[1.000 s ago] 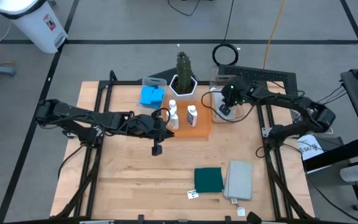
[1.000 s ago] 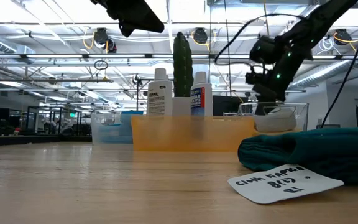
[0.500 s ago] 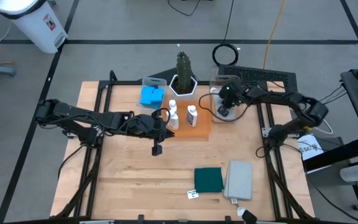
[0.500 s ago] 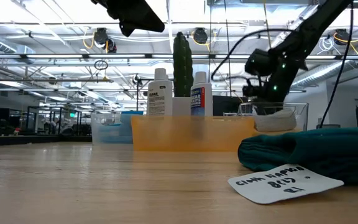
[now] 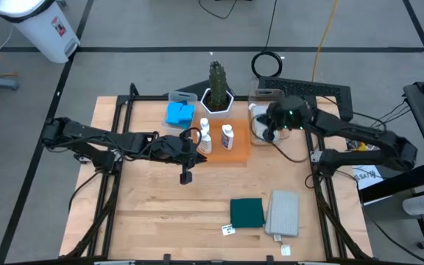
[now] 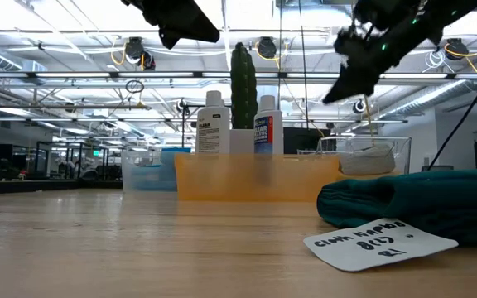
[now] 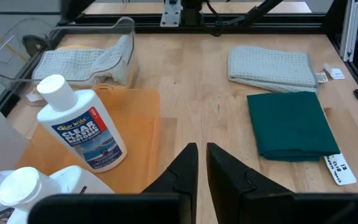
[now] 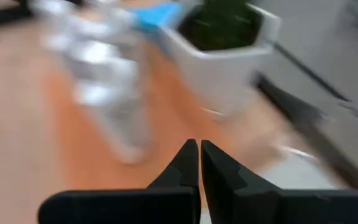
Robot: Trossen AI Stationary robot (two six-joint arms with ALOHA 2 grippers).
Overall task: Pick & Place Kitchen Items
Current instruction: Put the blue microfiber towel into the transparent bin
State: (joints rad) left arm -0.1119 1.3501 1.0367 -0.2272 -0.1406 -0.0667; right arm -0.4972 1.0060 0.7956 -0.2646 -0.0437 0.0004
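Above the clear bin at the far right, your right gripper (image 5: 270, 131) hangs empty, fingers together.
Its cable loops low beside the orange tray (image 5: 238, 152); you could snag it on the three white bottles (image 5: 227, 137) there and tip them. Your left gripper (image 5: 185, 175), also closed on nothing, waits near the tray. The green cloth (image 5: 247, 213) and grey cloth (image 5: 283, 213) lie at the near edge.

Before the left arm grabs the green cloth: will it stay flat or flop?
Probably flops: the green cloth is folded fabric, and its edge bulges softly in the low view. Likely light, since it lies thin on the table. Its paper tag may dangle or snag.
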